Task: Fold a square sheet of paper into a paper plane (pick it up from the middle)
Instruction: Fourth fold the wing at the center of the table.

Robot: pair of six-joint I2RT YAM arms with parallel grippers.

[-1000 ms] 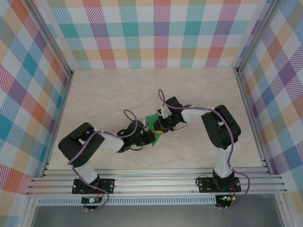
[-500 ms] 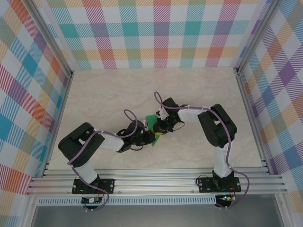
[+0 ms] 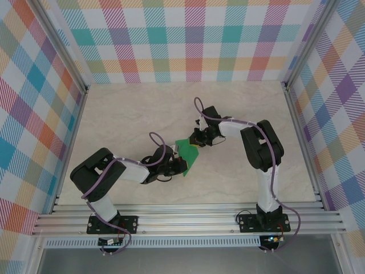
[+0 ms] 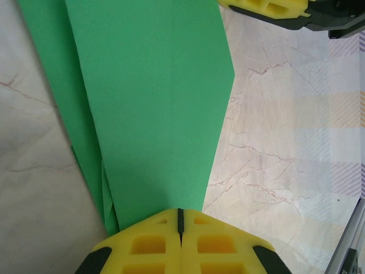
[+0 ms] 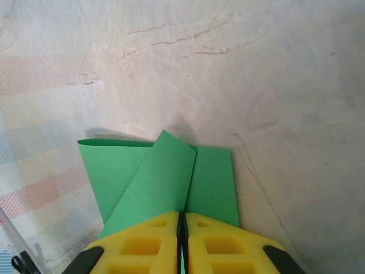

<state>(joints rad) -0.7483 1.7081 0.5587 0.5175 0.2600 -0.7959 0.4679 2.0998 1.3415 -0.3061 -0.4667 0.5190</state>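
Paper (image 3: 188, 152), half-folded, is clamped at its near end by the left pincer (image 4: 179, 213) only; the right pincer (image 5: 182, 217), slightly open, moves over the paper.

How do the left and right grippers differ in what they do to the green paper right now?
The left gripper pinches the narrow end of the paper, a long flat panel running away from it; the right gripper slides over the paper where a flap slants across. From above, the left gripper reaches in from the lower left, the right gripper from the upper right. Only the left one is shut on the paper.
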